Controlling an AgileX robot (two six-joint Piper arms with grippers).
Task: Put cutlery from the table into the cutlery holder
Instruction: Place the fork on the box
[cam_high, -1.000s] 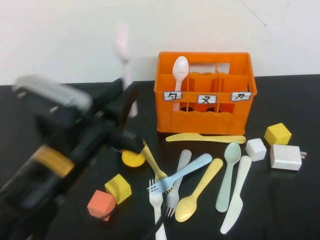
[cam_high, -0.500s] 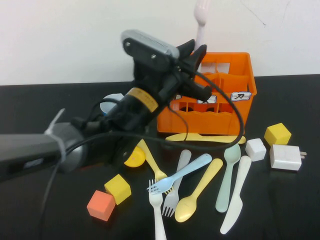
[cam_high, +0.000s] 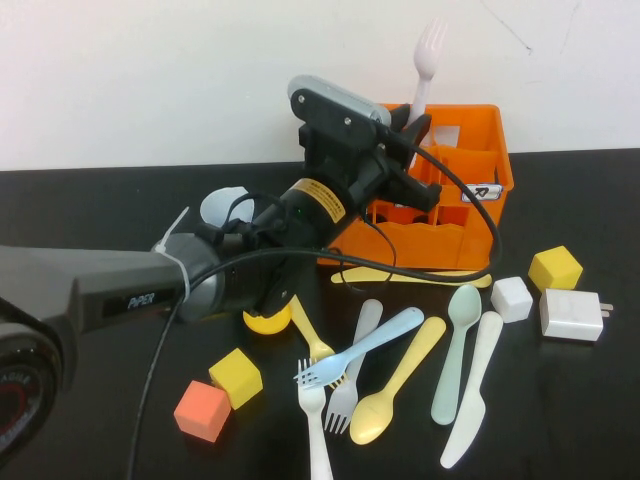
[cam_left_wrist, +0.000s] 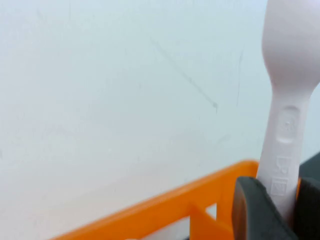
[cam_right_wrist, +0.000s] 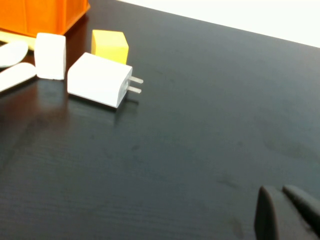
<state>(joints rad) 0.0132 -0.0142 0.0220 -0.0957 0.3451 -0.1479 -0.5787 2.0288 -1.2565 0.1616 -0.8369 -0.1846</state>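
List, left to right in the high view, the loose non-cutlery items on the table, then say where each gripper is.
Orange cube → yellow cube → white cube → yellow cube → white charger. Left gripper holds the pink fork over the crate; right gripper hovers low over bare table.

a plain white wall (cam_high: 150, 70) stands behind the far edge of the worktop (cam_high: 580, 420) and fills the upper part of the high view from the left edge to the right. the wall is matt and evenly lit, with no strong shadow on it. a thin dark hairline mark (cam_high: 505, 25) runs slantwise across it near the far right corner; the left wrist view shows a similar faint line (cam_left_wrist: 185, 75) on the same pale surface. the worktop is flat, black and glossy, with a fine grain (cam_right_wrist: 150, 165) showing in the right wrist view, and soft pale reflections lie across it toward the right edge.
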